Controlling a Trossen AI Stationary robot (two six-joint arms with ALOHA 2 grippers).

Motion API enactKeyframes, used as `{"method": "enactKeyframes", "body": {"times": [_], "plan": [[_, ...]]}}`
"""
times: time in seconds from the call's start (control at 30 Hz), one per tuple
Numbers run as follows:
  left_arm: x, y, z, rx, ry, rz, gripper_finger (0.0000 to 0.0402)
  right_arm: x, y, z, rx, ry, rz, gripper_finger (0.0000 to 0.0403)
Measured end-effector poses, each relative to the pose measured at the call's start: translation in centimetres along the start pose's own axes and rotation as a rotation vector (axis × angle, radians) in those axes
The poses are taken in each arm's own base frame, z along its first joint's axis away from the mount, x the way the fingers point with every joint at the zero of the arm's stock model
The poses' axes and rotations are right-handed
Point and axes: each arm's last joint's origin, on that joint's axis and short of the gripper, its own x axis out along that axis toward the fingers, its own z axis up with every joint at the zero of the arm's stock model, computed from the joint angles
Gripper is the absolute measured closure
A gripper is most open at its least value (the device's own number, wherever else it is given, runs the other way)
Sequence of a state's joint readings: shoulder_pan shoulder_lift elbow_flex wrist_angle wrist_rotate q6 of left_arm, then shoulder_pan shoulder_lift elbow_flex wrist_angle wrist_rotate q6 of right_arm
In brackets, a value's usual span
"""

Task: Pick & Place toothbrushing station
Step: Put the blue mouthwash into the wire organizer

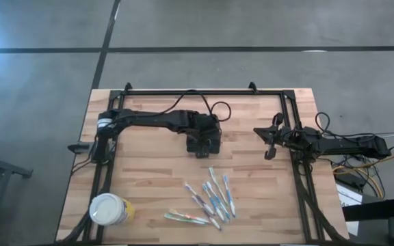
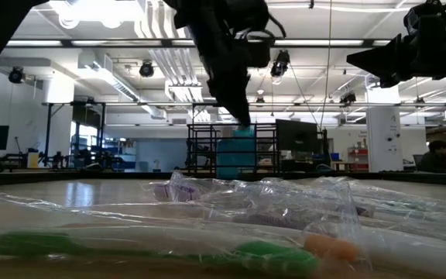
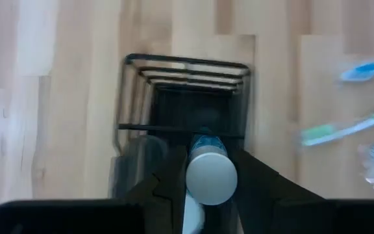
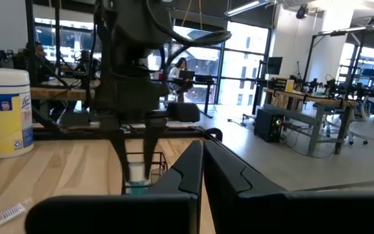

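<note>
From the high view I have the left hand (image 1: 203, 145) out over the middle of the wooden surface (image 1: 149, 171), with the black wire caddy (image 1: 206, 147) directly under it and mostly hidden by it. The right hand (image 1: 270, 142) waits well off to the side of that, fingers pressed together and empty. A scatter of wrapped toothbrushes (image 1: 211, 198) lies on the near side of the left hand, and the round white-lidded yellow cup (image 1: 111, 209) stands farther off, toward the surface's near left corner.

In the low view I look across wrapped toothbrushes (image 2: 231, 209) blurred in the foreground. The left hand (image 2: 241, 116) comes down from above with something teal (image 2: 243, 132) at its fingertips; the caddy itself I cannot make out here.

Through the left wrist view the caddy (image 3: 184, 97) stands just ahead of my fingers (image 3: 261, 185), its mesh compartments open upward. The left hand (image 3: 206, 188) is narrowed around a tube with a round white cap (image 3: 211, 175), the tube's far end at the caddy's nearest compartment. Loose toothbrushes (image 3: 349, 123) lie off to one side.

In the right wrist view my own fingers (image 4: 200, 169) are closed flat on each other. Beyond them the left hand (image 4: 138, 162) holds the white-and-teal tube (image 4: 137, 179) over the caddy (image 4: 158, 166), and the yellow cup (image 4: 4, 114) stands farther along the surface.
</note>
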State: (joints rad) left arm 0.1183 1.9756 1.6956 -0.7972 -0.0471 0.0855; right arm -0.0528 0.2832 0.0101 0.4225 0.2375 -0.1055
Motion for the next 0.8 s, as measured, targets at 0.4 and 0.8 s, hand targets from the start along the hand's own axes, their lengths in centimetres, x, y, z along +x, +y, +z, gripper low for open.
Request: {"method": "enactKeyframes", "body": {"times": [0.4,0.8], "plan": [[1.5,0.1,-0.3,0.04,0.04,-0.013,0.0303,0.0,0.0,0.0,-0.008,0.002,0.003,0.0394],[1.6,0.1,-0.3,0.054,0.035,-0.024,0.0258,0.0,0.0,-0.1,-0.012,0.004,0.004,0.0394]]}}
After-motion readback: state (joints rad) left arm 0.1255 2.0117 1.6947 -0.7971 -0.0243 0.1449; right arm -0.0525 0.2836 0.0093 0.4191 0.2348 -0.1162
